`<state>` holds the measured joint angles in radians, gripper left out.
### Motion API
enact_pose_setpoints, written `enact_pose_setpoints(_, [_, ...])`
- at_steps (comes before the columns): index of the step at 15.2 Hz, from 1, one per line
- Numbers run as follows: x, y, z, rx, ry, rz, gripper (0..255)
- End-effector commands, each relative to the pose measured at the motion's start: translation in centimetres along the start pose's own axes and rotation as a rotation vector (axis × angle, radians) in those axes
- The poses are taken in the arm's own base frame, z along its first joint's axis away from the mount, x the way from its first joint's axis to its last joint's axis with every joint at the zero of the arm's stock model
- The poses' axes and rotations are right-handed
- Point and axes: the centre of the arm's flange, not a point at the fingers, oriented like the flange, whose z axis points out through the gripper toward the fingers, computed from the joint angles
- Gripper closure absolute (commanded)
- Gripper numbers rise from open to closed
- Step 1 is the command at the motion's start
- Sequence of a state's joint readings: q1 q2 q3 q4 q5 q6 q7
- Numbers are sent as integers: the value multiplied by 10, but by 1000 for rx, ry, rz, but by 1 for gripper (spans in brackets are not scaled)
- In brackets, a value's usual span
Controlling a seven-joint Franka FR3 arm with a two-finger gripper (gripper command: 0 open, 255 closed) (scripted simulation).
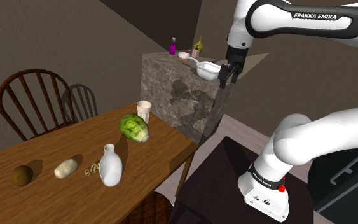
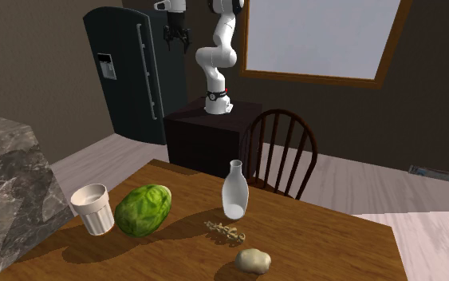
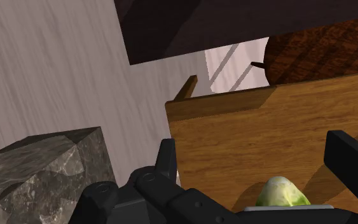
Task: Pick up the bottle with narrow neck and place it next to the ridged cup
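Observation:
A white bottle [image 1: 110, 167] [image 2: 233, 191] with a narrow neck stands upright on the wooden table [image 1: 165, 149] [image 2: 318, 239] [image 3: 234, 133], near its front edge in the shoulder view. The pale ridged cup [image 1: 144, 110] [image 2: 92, 209] stands at the table's far corner, beside a green lettuce head [image 1: 135, 127] [image 2: 143, 209] [image 3: 284, 193]. My gripper [image 1: 225, 75] [image 2: 176, 33] [image 3: 260, 165] hangs open and empty high up, beside the stone counter block and well away from the bottle. Its fingers stand wide apart in the wrist view.
A grey stone counter block [image 1: 177, 89] [image 2: 7, 176] [image 3: 37, 165] carries a white bowl [image 1: 208, 69] and small bottles. On the table lie a kiwi [image 1: 21, 175], a potato [image 1: 65, 168] [image 2: 254, 260] and a knobbly root [image 1: 93, 169]. Wooden chairs [image 1: 34, 98] [image 2: 282, 148] flank the table.

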<state>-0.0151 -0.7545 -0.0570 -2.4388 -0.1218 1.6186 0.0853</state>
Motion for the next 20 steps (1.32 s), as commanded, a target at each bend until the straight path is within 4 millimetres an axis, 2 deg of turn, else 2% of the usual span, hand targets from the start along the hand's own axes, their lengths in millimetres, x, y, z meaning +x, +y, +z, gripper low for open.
enact_pose_setpoints(1, [0, 0, 0, 0, 0, 0, 0])
enact_pose_setpoints(20, [100, -194, 119, 26, -12, 40, 0])
